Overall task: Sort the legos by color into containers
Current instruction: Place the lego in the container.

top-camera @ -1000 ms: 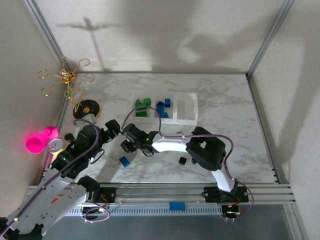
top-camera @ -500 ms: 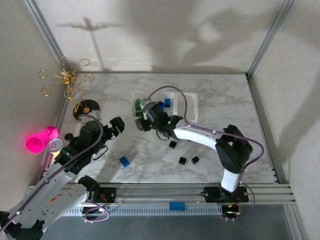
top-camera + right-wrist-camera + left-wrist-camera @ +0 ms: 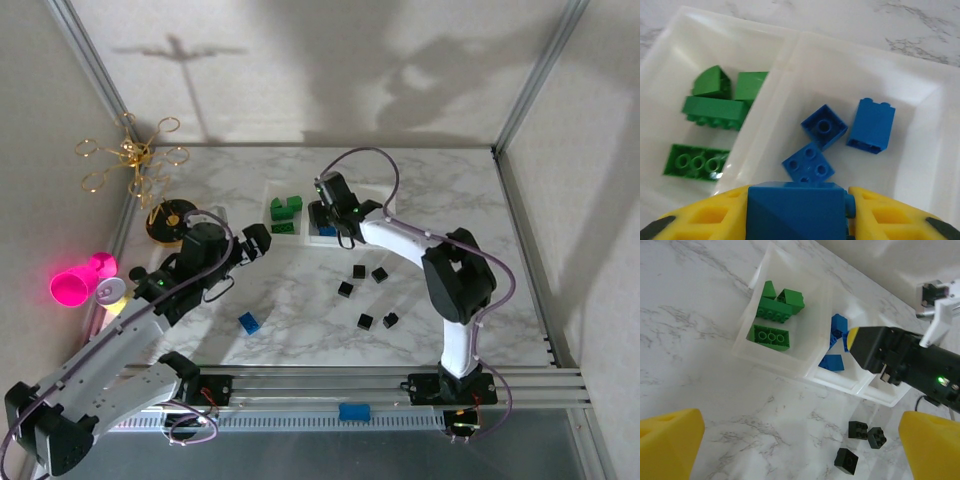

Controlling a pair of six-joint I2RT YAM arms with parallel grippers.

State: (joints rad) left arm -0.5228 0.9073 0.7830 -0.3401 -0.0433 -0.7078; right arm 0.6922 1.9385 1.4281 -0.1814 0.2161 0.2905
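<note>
My right gripper (image 3: 331,203) (image 3: 797,212) hangs over the middle tray (image 3: 920,100), shut on a blue brick (image 3: 797,207) held between its yellow fingers. Below it in that tray lie three blue bricks (image 3: 824,127). The left tray (image 3: 790,367) holds several green bricks (image 3: 777,305) (image 3: 286,211). The right tray (image 3: 885,395) is mostly hidden behind the right arm. My left gripper (image 3: 262,240) (image 3: 800,450) is open over bare table just left of the trays. Several black bricks (image 3: 358,271) (image 3: 858,429) and one blue brick (image 3: 249,322) lie loose on the table.
A pink cup (image 3: 75,285), a round black-and-gold dish (image 3: 172,217) and a gold wire ornament (image 3: 130,160) sit at the left edge. A flat blue block (image 3: 353,411) rests on the front rail. Metal frame posts bound the marble table.
My right gripper swung from the near-left part of the table up to the middle tray. My left gripper moved forward and right, towards the trays.
</note>
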